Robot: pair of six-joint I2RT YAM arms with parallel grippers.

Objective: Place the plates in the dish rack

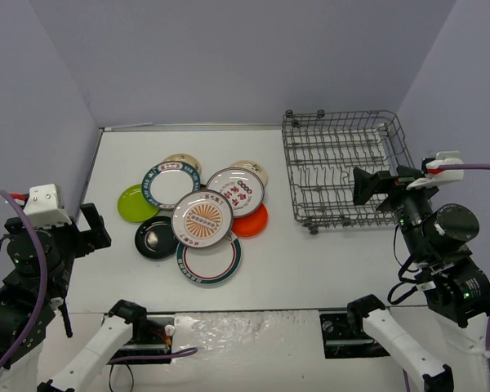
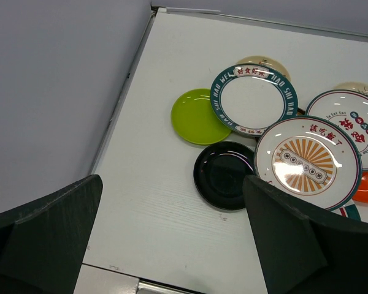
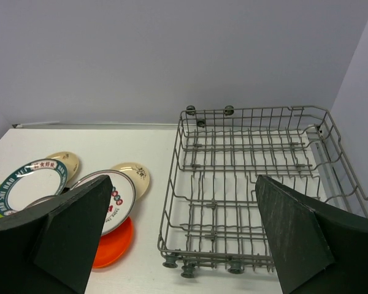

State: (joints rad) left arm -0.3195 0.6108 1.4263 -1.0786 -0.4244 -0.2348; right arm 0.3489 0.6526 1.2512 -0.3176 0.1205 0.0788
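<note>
Several plates lie overlapping at mid-table: a sunburst-patterned plate (image 1: 202, 218) on top, a green-rimmed plate (image 1: 171, 184), a red-lettered plate (image 1: 235, 191), a lime-green plate (image 1: 135, 202), a black plate (image 1: 155, 238) and an orange plate (image 1: 253, 221). The grey wire dish rack (image 1: 335, 113) stands at the back right and holds no plates. My left gripper (image 1: 94, 229) is open and empty, near-left of the pile; its wrist view shows the black plate (image 2: 224, 174) just ahead. My right gripper (image 1: 374, 186) is open and empty, raised over the rack's right side, facing the rack (image 3: 173, 177).
Two cream plates (image 1: 182, 160) (image 1: 251, 169) peek out at the back of the pile, and another green-rimmed plate (image 1: 210, 261) lies under its near side. Grey walls close the table at the back and on both sides.
</note>
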